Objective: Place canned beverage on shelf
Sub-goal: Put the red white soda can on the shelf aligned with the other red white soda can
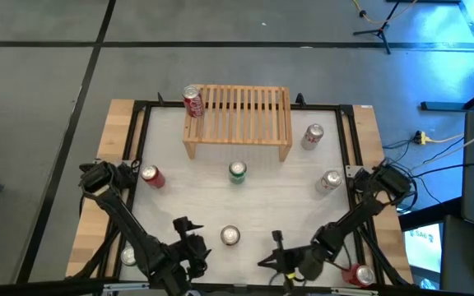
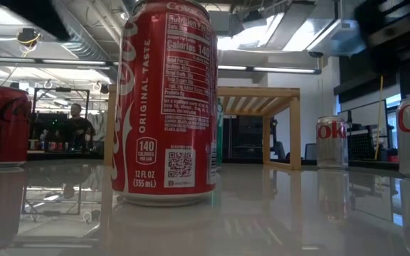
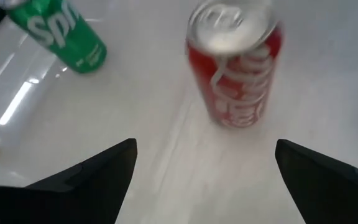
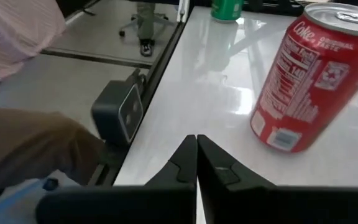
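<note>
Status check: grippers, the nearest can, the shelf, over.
Left gripper open, lined up on red can, not touching. Right gripper shut, empty, near the table's front edge. Shelf carries one red can. Approach clear.

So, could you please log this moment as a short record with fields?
shelf: light-wood shelf at the table's far side
on shelf: one red can upright at its left end
near centre: green can, red can
left claw: left claw open, beside the red can at the table's near edge, not touching
right claw: right claw shut, empty
</note>
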Tool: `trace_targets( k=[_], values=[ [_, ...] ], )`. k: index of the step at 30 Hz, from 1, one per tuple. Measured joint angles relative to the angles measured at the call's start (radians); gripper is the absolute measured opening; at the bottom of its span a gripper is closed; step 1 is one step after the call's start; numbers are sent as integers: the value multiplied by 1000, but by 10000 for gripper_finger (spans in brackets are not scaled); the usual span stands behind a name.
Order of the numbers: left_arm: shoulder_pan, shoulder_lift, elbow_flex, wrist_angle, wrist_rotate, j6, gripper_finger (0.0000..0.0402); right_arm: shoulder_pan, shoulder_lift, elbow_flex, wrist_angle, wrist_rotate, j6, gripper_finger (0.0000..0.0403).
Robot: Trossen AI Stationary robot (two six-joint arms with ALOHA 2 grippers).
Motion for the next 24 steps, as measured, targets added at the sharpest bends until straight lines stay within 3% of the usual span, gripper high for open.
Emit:
trace_targets(
  k=[5,11,18,24],
  values=[
    [6,0,-115,139,-11,-5,373,-57,23,0,76,-67,-56,1],
    [50,0,-246,379,-68,148,373,-120,30,1,112,-82,-118,1],
    [134,0,-317,523,-147,205,373,-165,32,1,113,-111,-147,1],
    [166,0,-324,671,-68,335,373,-186,43,1,119,-108,-196,1]
  ],
)
